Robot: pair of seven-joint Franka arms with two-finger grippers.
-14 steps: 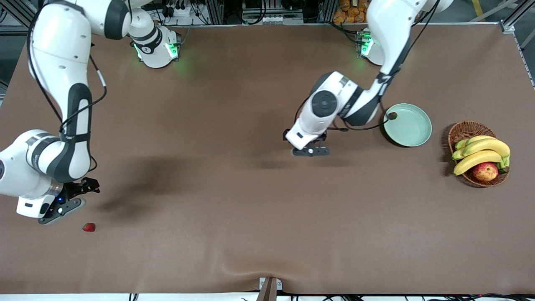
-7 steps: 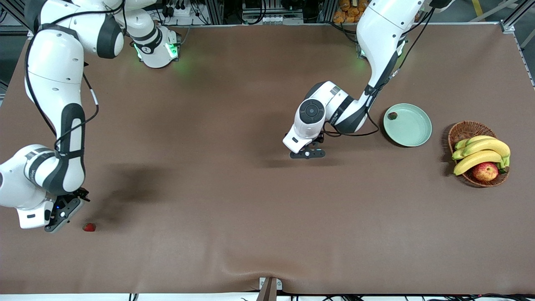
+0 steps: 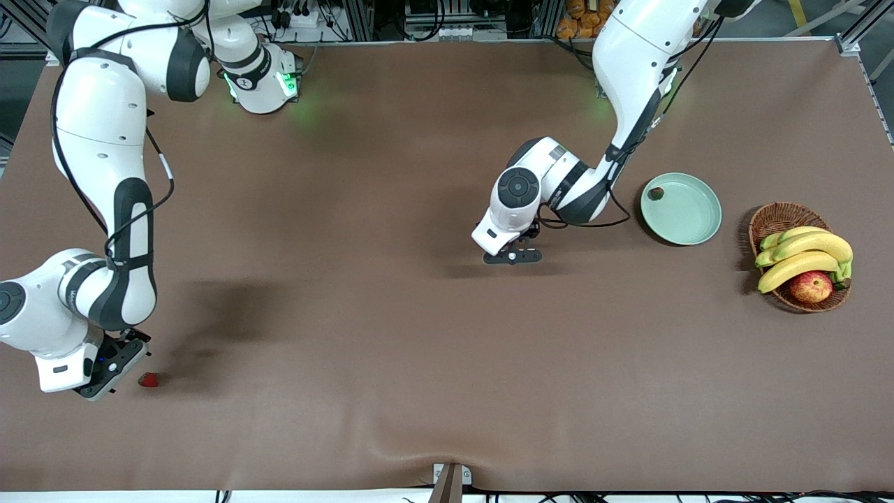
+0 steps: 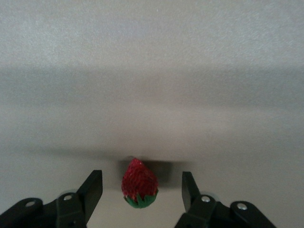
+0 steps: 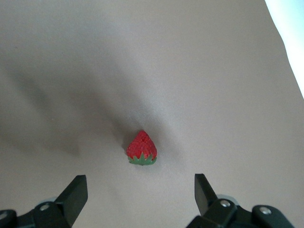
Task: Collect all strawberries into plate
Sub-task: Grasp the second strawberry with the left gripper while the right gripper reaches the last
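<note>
Left hand point(image 4: 141, 180) straddling mid-table strawberry point(image 4: 139, 189), right hand point(image 5: 140, 182) spread above edge strawberry point(image 5: 141, 148)

first strawberry point(image 4: 139, 189): red, green cap, lying on the table between the left gripper's point(image 4: 142, 184) spread fingers, touching neither, cap toward the gripper.
second strawberry point(image 5: 141, 148): same look, lying just ahead of the right gripper's point(image 5: 140, 189) wide-set fingers.
third strawberry point(image 3: 655, 193): looks dark; lies in the plate.
plate point(image 3: 691, 216): pale mint, round, flat on the table, well apart from the left gripper.
</note>
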